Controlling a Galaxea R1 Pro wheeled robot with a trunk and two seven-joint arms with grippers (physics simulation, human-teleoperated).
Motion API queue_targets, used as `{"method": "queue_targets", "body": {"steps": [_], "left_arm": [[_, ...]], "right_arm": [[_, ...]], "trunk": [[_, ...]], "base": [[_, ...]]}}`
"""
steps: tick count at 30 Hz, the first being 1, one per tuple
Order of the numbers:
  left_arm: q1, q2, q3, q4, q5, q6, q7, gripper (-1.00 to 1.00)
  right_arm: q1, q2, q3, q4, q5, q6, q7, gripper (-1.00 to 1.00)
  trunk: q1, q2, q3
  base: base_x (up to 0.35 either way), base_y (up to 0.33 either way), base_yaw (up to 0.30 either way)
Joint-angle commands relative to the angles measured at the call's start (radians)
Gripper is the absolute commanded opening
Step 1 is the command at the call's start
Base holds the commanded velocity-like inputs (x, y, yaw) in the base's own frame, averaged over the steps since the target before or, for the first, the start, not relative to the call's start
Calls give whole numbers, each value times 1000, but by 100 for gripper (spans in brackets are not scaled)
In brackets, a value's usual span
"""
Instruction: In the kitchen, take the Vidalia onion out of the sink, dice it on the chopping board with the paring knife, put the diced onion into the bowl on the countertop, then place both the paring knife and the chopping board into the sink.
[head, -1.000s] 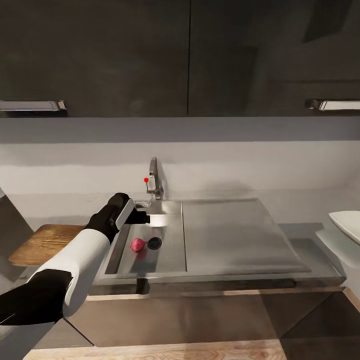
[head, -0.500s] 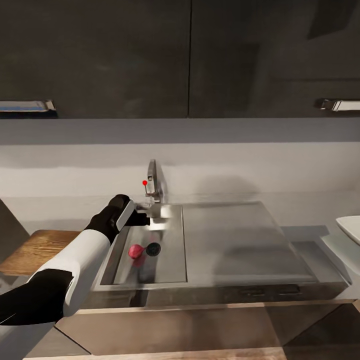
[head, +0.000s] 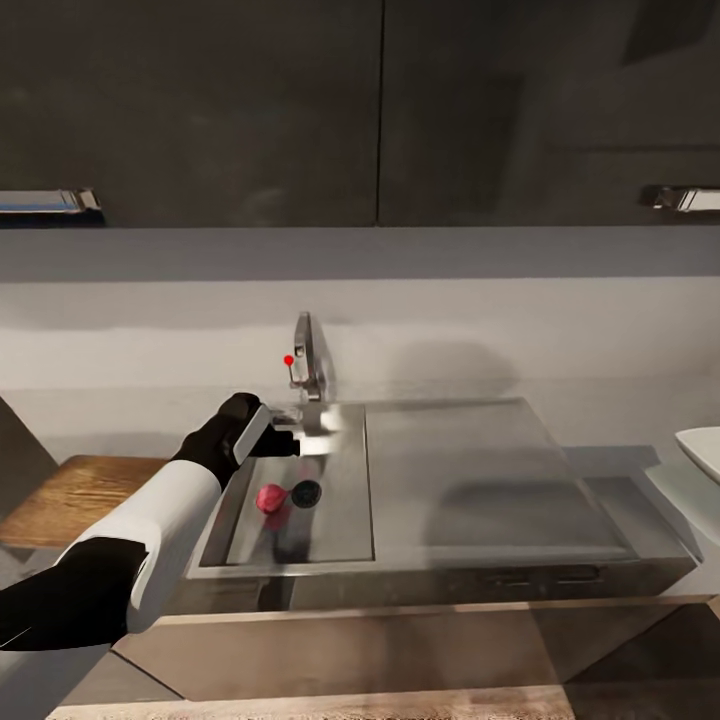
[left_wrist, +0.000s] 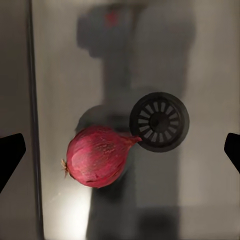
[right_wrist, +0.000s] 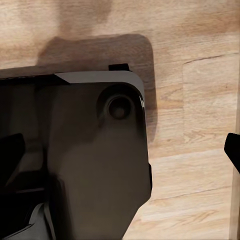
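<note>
The sink (head: 300, 520) sits sunk in the countertop (head: 620, 465), and the onion (left_wrist: 97, 156) lies on its floor right beside the drain (left_wrist: 160, 121). The left gripper (left_wrist: 120, 150) hangs above it, fingers spread wide. The onion looks firm, round and smooth-skinned, likely to roll; gripping across its fat middle seems safest.

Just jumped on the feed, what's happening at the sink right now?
The left gripper hangs open over the sink, lined up above the onion, which lies on the basin floor beside the drain. Nothing is grasped. The chopping board sits on the counter left of the sink, and the bowl is off at the right edge.
</note>
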Motion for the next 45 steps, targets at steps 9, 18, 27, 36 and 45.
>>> {"method": "queue_targets", "body": {"steps": [9,18,27,36,45], "left_arm": [[-1,0,-5,4,11,3,8,100],[-1,0,-5,4,12,4,7,100],[-1,0,-5,9,12,4,7,100],[-1,0,-5,23,12,3,7,100],[-1,0,-5,38,12,2,7,100]], "right_arm": [[-1,0,-8,0,10,-3,-4,100],[-1,-1,-8,0,11,-3,-4,100],[-1,-1,-8,0,10,-3,-4,100],[-1,0,-8,0,10,-3,-4,100],[-1,0,-8,0,10,-3,-4,100]], "trunk": [[0,-2,-16],[0,-2,-30],[0,-2,-45],[0,-2,-59],[0,-2,-73]], "base": [[16,0,0],[114,0,0],[36,0,0],[1,0,0],[-26,0,0]]}}
